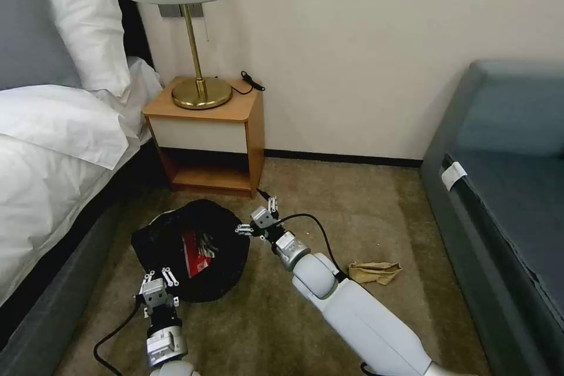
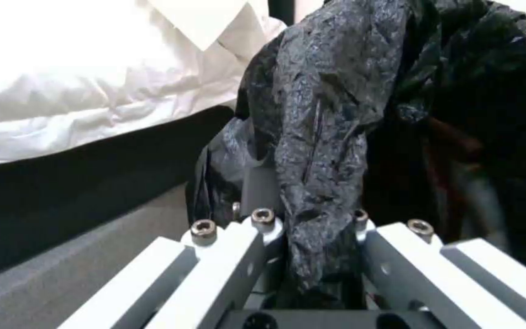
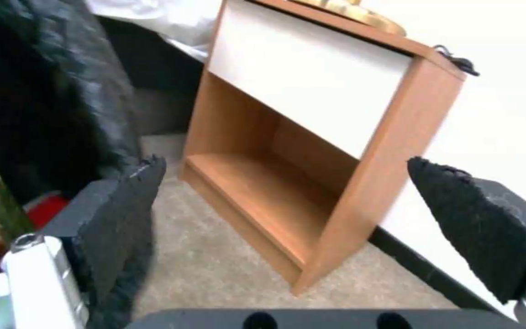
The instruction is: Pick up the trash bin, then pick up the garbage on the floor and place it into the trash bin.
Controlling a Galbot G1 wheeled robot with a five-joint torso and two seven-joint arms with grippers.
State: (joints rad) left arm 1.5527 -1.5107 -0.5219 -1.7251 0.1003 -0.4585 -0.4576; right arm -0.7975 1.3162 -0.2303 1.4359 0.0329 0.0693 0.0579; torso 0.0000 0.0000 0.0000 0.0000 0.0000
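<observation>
**Holding the bin at its rim, right pincer spread beside it**

Gripping the near rim of the trash bin (image 1: pixel 191 249), the left gripper (image 1: pixel 157 277) sits low between the bed and the open carpet; in the left wrist view its fingers (image 2: pixel 226 256) are pressed together on a fold of the black bag liner (image 2: pixel 324 137), with the bin wall just behind. The bin's mouth faces up toward the head camera, and a red-white snack bag (image 1: pixel 197 252) lies inside it.

The right gripper (image 1: pixel 257 218) hangs at the far right edge of the bin's rim, its jaws spread wide and holding nothing. Through the right wrist view the dark pads (image 3: pixel 123 205) frame the nightstand (image 3: pixel 312 151), whose open lower shelf is close ahead, and the black liner shows just beside one pad.

Room is tight on the left: the bed (image 1: pixel 53 153) with its white sheets runs along that side, close to the bin. The nightstand stands just beyond the bin, against the wall, carrying a brass lamp (image 1: pixel 197 70). On the right, the dark sofa (image 1: pixel 505 188) borders the floor. Between bin and sofa the carpet lies open, and there the tan paper wad (image 1: pixel 375 272) rests, just beside the right forearm and well apart from the bin.
</observation>
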